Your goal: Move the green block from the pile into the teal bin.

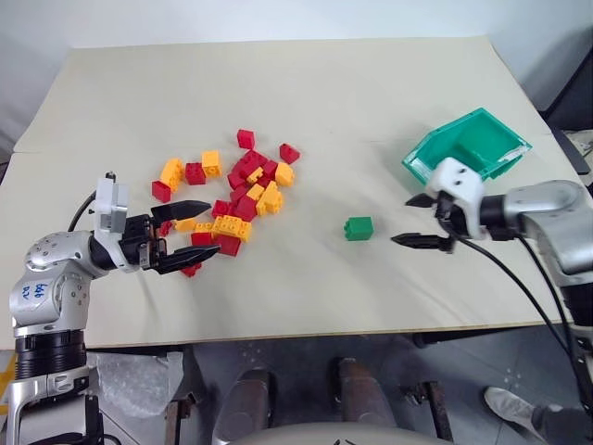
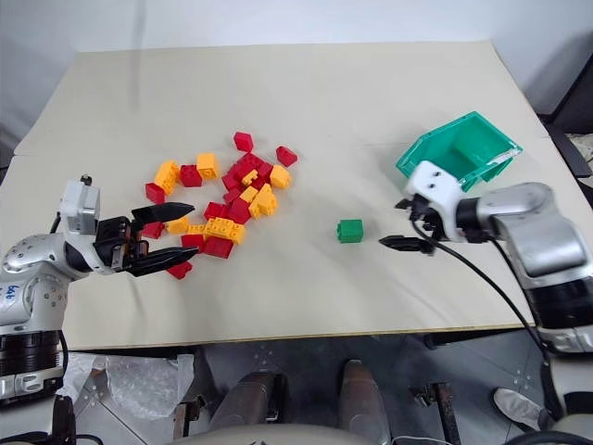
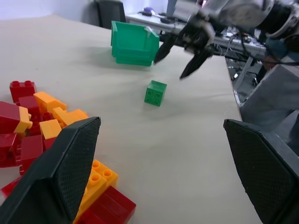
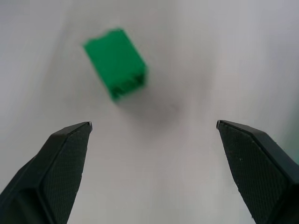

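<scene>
The right gripper point(image 1: 419, 221), spread wide, hangs at three o'clock of the green block point(image 1: 359, 228) — the left gripper point(image 1: 196, 228) gapes beside the pile point(image 1: 232, 190).

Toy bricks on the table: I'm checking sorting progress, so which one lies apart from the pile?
The small dark-green plastic brick. It sits alone on bare tabletop between the red and yellow-orange pile and the open right gripper.
</scene>
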Robot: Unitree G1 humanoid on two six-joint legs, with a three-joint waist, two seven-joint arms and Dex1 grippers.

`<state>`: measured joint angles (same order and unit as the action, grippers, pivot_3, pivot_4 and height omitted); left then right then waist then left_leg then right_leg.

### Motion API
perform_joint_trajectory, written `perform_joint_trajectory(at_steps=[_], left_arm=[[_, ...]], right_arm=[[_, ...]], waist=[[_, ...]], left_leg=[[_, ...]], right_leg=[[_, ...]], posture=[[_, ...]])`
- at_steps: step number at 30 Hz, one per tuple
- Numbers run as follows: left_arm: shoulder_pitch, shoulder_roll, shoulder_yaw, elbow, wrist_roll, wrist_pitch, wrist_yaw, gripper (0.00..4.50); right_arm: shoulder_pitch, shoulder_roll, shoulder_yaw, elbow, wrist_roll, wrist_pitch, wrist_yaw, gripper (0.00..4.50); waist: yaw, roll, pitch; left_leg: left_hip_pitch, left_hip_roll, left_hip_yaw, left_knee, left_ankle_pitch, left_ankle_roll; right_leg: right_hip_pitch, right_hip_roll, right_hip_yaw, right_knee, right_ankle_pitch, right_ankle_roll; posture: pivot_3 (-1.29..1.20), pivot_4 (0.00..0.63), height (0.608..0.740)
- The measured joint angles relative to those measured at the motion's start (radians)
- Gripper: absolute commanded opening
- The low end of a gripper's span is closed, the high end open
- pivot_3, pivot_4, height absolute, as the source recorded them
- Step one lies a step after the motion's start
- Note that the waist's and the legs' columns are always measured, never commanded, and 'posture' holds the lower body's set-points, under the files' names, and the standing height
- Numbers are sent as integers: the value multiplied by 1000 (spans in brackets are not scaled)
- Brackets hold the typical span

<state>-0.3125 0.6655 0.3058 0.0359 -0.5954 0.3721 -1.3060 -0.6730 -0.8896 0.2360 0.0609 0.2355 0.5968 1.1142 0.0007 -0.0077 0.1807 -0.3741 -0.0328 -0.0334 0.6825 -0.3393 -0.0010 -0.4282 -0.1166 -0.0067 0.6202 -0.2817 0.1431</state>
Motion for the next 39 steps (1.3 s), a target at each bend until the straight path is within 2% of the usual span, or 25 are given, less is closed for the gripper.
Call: perform_joint_trajectory(at_steps=[8,11,13,18,19,25,29,34,39], left_arm=[[49,-3,2,-29,-23,-19,20,4479],[53,-10,2,-29,-25,-38,36,4500],[55,-13,-1,-29,-25,-44,42,4500],[56,-19,-9,-30,-27,-46,58,4500],[56,-19,-10,-30,-27,-46,61,4500],[47,-23,-23,-30,-28,-56,62,4500],[2,-64,-55,-27,-19,-85,96,4500],[-105,-180,-151,-2,79,-152,217,4500],[-220,-266,-218,90,153,-197,312,4500]], right_arm=[[-92,119,57,181,-72,-86,49,4500],[-97,204,61,216,-79,-122,41,3871],[-97,240,61,224,-78,-126,26,3193],[-93,245,29,202,-76,-113,13,1564],[-87,243,22,187,-76,-112,7,1484],[-43,236,-63,118,-68,-86,-74,1493],[-64,231,-152,126,-89,-95,-210,1493],[-168,155,-210,317,-219,-184,-439,1493],[-280,164,-202,583,-301,-314,-573,1493]], waist=[[-6,0,0],[-11,0,0],[-11,0,0],[-4,0,0],[-4,0,0],[-5,0,0],[-3,0,0],[0,0,0],[-23,0,0]], left_leg=[[-1,1,0,-1,-1,0],[-1,2,0,-1,-1,-1],[-1,2,0,-1,-1,-1],[-1,1,0,-1,-1,0],[-1,1,0,-1,-1,0],[-1,1,0,-1,-1,0],[-1,1,0,-1,-1,0],[-1,-5,1,0,-1,1],[-1,-3,4,-2,-1,0]], right_leg=[[0,1,-1,0,0,0],[0,2,-1,1,0,0],[-1,2,-1,1,0,0],[0,1,-2,1,0,0],[0,1,-2,1,0,0],[0,2,-2,1,0,0],[0,1,-2,1,0,0],[0,0,-2,1,1,1],[-1,2,-1,1,1,1]], posture=[[0,150,740],[0,150,740],[0,150,740],[0,150,740],[0,150,740],[0,150,740],[0,150,740],[0,150,740],[0,150,740]])
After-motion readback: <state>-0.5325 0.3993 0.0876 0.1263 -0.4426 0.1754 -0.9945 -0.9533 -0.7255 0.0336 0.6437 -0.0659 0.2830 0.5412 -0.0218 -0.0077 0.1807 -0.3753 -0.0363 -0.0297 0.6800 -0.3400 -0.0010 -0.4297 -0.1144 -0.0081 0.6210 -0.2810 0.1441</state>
